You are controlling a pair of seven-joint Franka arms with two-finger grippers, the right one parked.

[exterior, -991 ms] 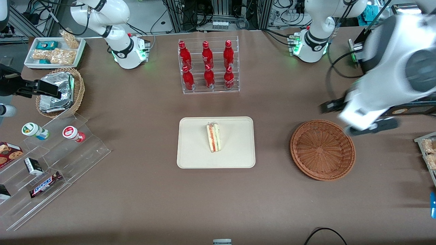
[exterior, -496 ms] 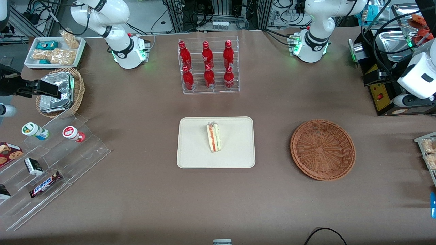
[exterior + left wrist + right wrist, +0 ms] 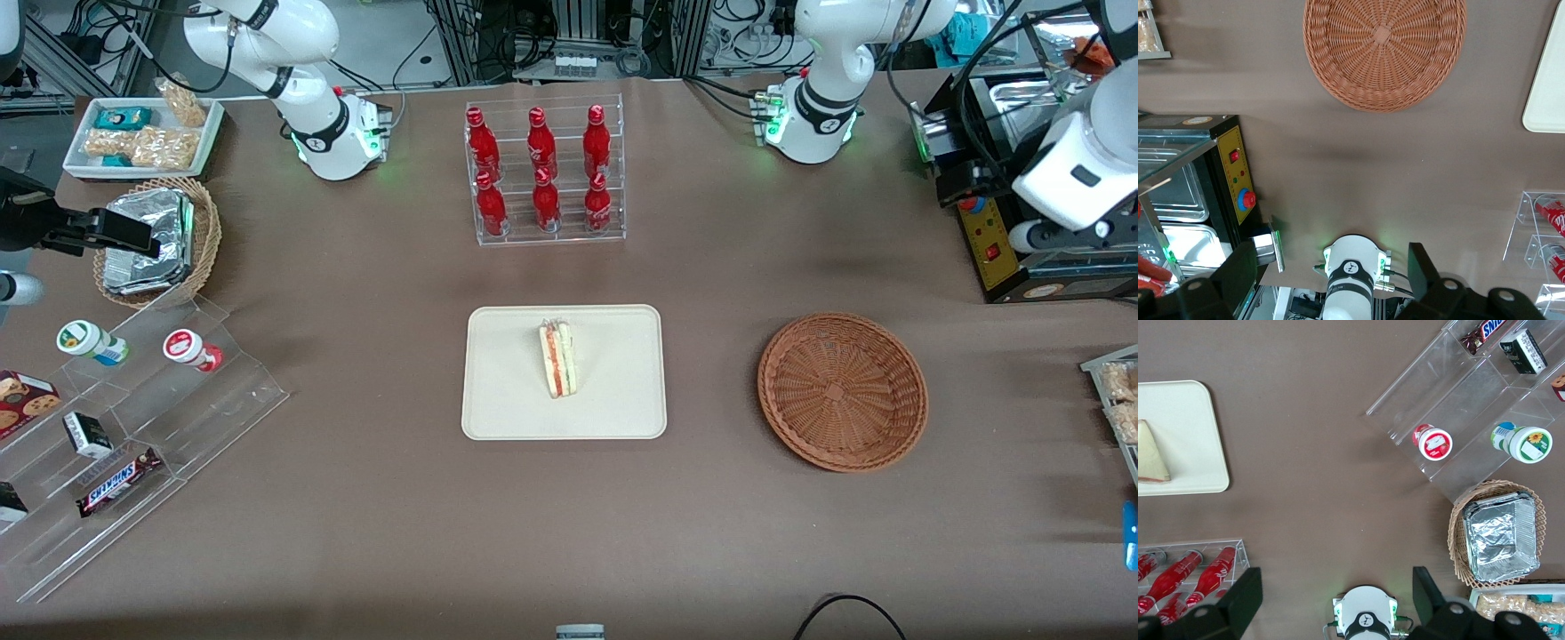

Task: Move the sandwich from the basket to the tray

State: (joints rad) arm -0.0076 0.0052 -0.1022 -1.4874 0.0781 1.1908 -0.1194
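A: Where did the sandwich (image 3: 557,359) lie?
B: On the tray (image 3: 507,391); wicker basket (image 3: 841,389) bare. Snickers bar (image 3: 116,481) legible.
A: The gripper (image 3: 1331,280)?
B: High toward the working arm's end of the bench (image 3: 373,533), fingers (image 3: 1425,270) wide.

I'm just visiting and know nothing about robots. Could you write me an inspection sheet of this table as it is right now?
Surface: brown table, flat, no spills seen.
Job's things: sandwich lies in the middle of the cream tray; the round reddish-brown basket holds nothing.
Clutter: rack of red bottles; clear stepped shelf with snacks and cups; tan basket of foil packets; white dish of snack packets.
Grippers: gripper is open and holds nothing, raised high at the working arm's end of the table, off to the side of the basket.
Cables: one black cable at the table edge nearest the camera.
Surroundings: black toaster oven with red button at the table's right end.
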